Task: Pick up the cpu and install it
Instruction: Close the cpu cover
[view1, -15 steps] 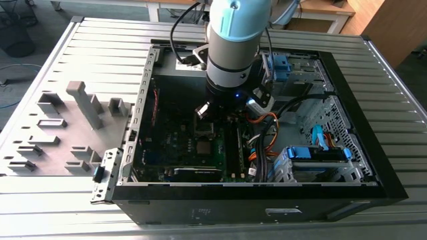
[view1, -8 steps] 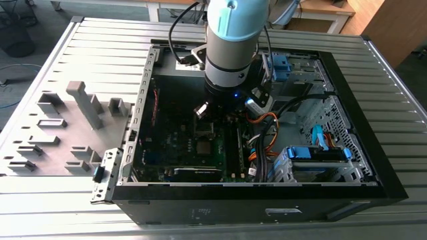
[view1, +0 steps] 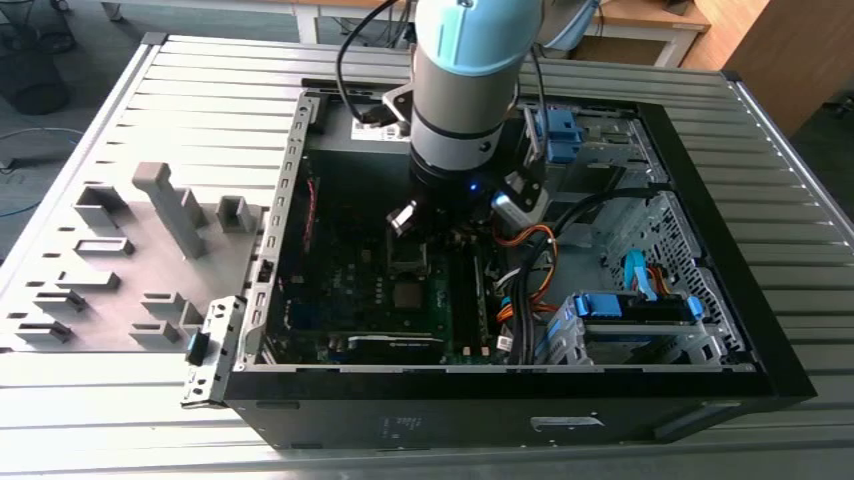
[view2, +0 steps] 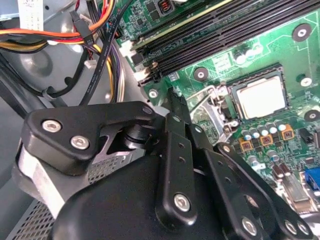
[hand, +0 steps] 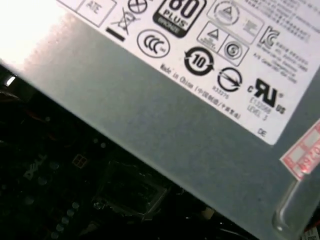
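Although the cpu (view2: 262, 97) was found lying in its socket (view2: 250, 75), apparently unclamped, the gripper (view2: 175, 102) was held clenched empty nearby; the chip could be skewed by a stray knock.

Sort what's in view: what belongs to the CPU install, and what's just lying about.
Job in hand:
cpu, lying on the green motherboard
gripper, close by the cpu but apart from it

Lying about:
power supply
orange and yellow cables
grey blocks
blue drive bracket
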